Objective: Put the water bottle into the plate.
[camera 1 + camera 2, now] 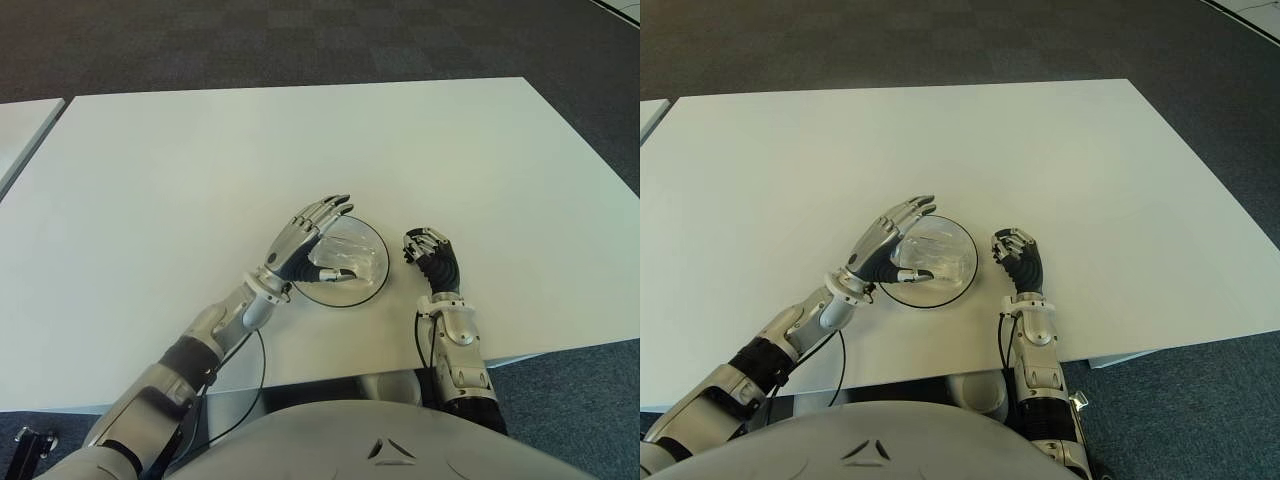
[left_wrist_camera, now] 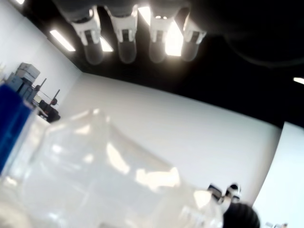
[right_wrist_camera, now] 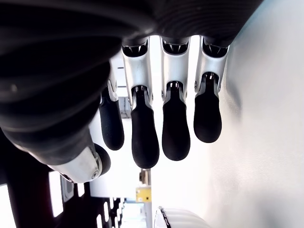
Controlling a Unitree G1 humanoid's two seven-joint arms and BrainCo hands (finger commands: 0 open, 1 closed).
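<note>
A clear water bottle (image 1: 350, 262) lies on its side in the round glass plate (image 1: 335, 304) with a dark rim, near the table's front edge. My left hand (image 1: 312, 238) stands over the plate's left side, right against the bottle, with its fingers stretched out and open. In the left wrist view the fingertips (image 2: 127, 45) stay above the bottle (image 2: 109, 180) without wrapping it. My right hand (image 1: 430, 252) shows just right of the plate, curled and holding nothing; its fingers (image 3: 175, 123) hang bent in its wrist view.
The white table (image 1: 300, 140) stretches wide behind the plate. Another white table's corner (image 1: 20, 125) shows at the far left, and dark carpet (image 1: 300, 40) lies beyond. A black cable (image 1: 262, 365) hangs under my left forearm.
</note>
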